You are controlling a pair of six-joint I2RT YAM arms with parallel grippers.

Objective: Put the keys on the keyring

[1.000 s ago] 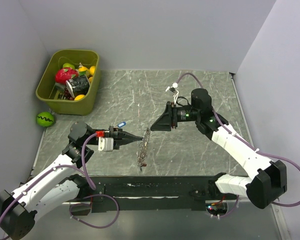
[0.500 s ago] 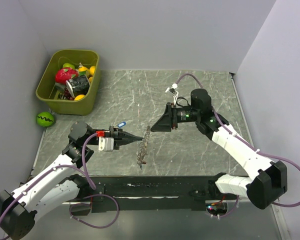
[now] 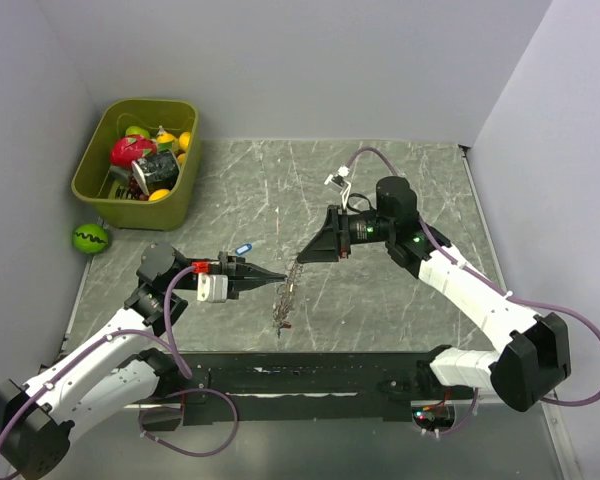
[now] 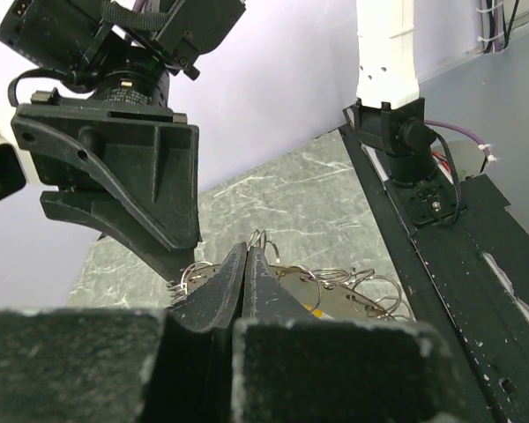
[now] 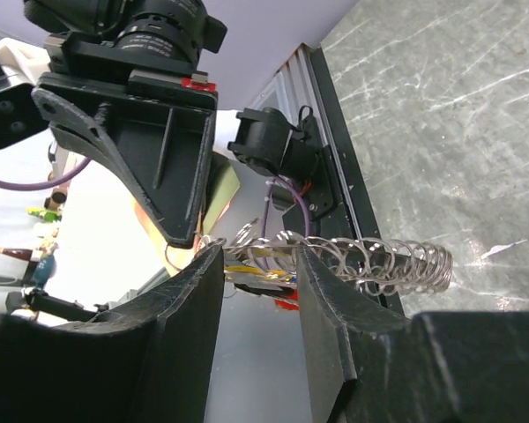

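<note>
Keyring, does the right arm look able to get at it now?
Likely yes: the right end effector stands open astride one end of the keyring, which the left end effector pinches; nothing blocks it.

Top view first: soft, even light from overhead, no hard glare on the grey marbled table (image 3: 380,180), only faint, blurry-edged shadows lying on it, and the near edge goes dark. Left wrist view: the left gripper (image 4: 247,254) fills the bottom as a black, grainy, out-of-focus mass against a bright, flat wall (image 4: 291,88). Right wrist view: the left edge is blown out to white-yellow, the right gripper (image 5: 258,256) shows as 2 dark, soft-edged fingers, and the keyring (image 5: 397,262) glints crisply.
</note>
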